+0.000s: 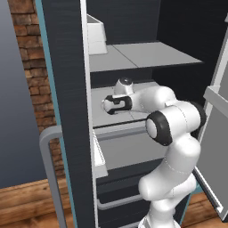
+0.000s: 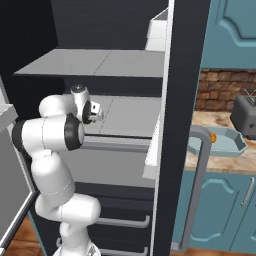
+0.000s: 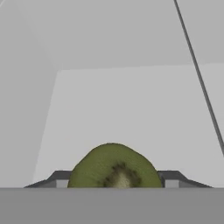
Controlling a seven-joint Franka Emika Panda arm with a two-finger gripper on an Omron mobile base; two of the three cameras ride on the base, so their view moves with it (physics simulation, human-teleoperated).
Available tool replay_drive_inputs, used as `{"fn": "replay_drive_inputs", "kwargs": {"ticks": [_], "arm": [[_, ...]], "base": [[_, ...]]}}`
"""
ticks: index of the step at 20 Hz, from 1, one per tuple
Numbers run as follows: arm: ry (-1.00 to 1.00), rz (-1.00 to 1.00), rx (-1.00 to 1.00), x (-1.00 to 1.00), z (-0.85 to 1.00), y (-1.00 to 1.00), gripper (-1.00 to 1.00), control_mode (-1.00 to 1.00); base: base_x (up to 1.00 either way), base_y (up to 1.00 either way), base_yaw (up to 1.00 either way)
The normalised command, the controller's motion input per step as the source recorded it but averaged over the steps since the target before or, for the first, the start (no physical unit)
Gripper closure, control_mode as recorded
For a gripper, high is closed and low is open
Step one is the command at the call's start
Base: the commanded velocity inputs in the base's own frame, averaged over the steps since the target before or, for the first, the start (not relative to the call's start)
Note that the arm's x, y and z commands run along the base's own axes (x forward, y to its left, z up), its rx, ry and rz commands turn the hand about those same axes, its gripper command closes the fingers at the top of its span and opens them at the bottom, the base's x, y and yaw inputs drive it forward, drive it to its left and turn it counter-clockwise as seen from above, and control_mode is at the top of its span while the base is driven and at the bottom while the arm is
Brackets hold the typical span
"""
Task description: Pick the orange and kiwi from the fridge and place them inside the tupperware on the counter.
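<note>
In the hand view, the kiwi [image 3: 114, 168] shows its green cut face low down, squeezed between my two fingertips [image 3: 59, 178]. My gripper [image 3: 114, 181] is shut on it over a light grey fridge shelf [image 3: 131, 100]. From the base, the gripper [image 1: 107, 105] [image 2: 99, 112] reaches over the middle shelf of the open fridge [image 1: 133, 55] [image 2: 100, 62]; the kiwi itself is hidden by the hand there. The orange [image 2: 213, 137] lies inside the pale blue tupperware [image 2: 227, 145] on the tan counter [image 2: 220, 165] to the right.
A dark fridge door edge [image 1: 67, 89] [image 2: 182, 100] with a grey handle [image 1: 49, 156] [image 2: 197, 175] stands between the fridge and the counter. The other white door [image 1: 213, 147] hangs open behind my elbow. A toaster [image 2: 245, 115] sits behind the tupperware.
</note>
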Motion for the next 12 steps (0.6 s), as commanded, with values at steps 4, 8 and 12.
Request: {"fn": "replay_drive_inputs", "kwargs": {"ticks": [4, 8, 12], "arm": [[-0.05, -0.01, 0.01, -0.88, -0.11, -0.34, 1.0, -1.0], [-0.3, 0.0, 0.0, -0.99, 0.46, -0.14, 1.0, -1.0], [-0.44, 0.0, 0.0, -1.0, 0.67, -0.09, 1.0, -1.0]], "base": [[0.0, 0.0, 0.0], [0.0, 0.0, 0.0], [0.0, 0.0, 0.0]]}}
